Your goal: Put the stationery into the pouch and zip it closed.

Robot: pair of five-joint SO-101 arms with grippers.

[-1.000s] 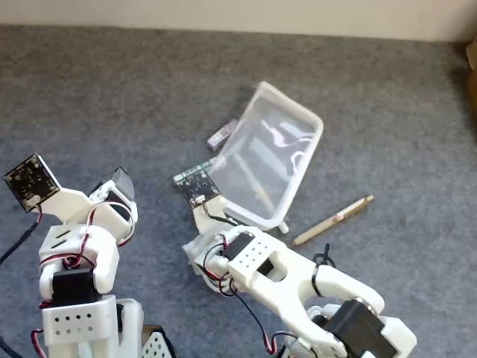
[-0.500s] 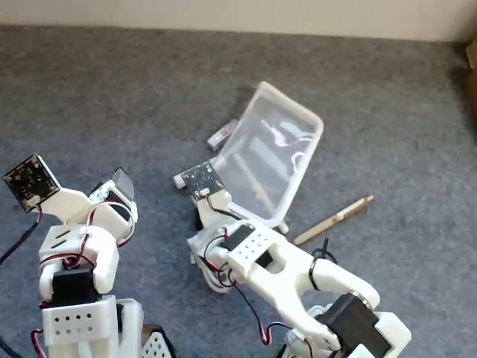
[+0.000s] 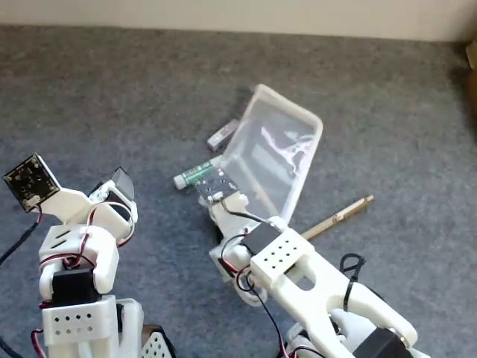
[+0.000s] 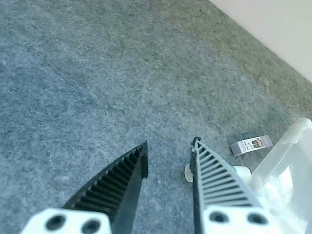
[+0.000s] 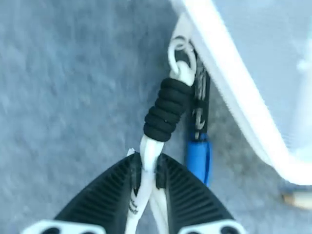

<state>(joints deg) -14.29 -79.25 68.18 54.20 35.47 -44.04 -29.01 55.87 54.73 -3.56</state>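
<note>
Your right gripper (image 5: 146, 163) is clamped on the pull cord (image 5: 167, 109) of the pouch (image 3: 277, 153). Your left gripper (image 4: 169, 148) stands agape above the carpet (image 4: 73, 73).

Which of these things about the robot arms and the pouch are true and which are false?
1. The right gripper is pinching the pouch's pull cord. True.
2. The left gripper is holding the pen. False: it is open and empty, and the pen lies on the grey mat beside the pouch.
3. The pouch is see-through. True.
4. The small white block sits inside the pouch. False: it lies outside, on the mat.
</note>
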